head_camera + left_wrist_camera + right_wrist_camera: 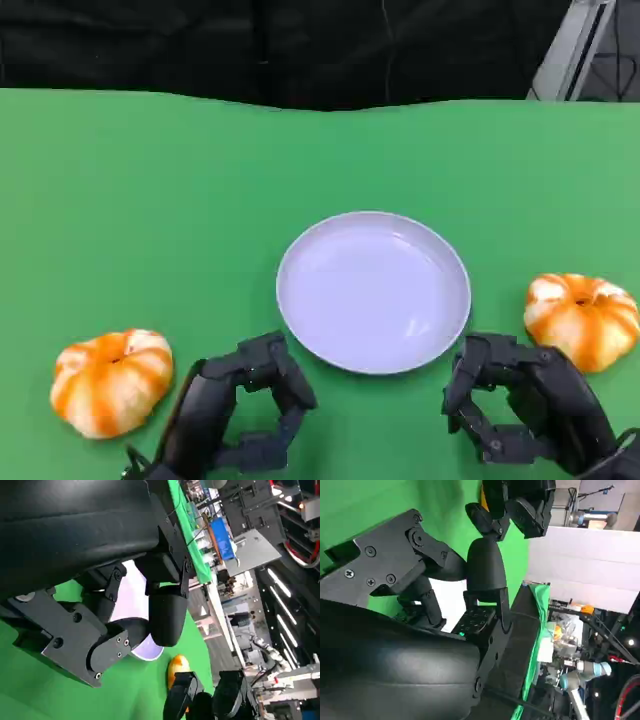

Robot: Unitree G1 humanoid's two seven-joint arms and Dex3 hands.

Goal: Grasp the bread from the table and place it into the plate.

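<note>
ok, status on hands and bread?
Left hand and right hand empty, fingers curled. Two breads on table, untouched. Plate bare. Nothing blocking.

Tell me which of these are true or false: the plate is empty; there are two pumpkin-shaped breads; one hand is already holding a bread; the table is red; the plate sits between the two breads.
1. The plate is empty. True.
2. There are two pumpkin-shaped breads. True: a left bread and a right bread.
3. One hand is holding a bread. False: the left hand and right hand both hold nothing.
4. The table is red. False: it is green.
5. The plate sits between the two breads. True.
</note>
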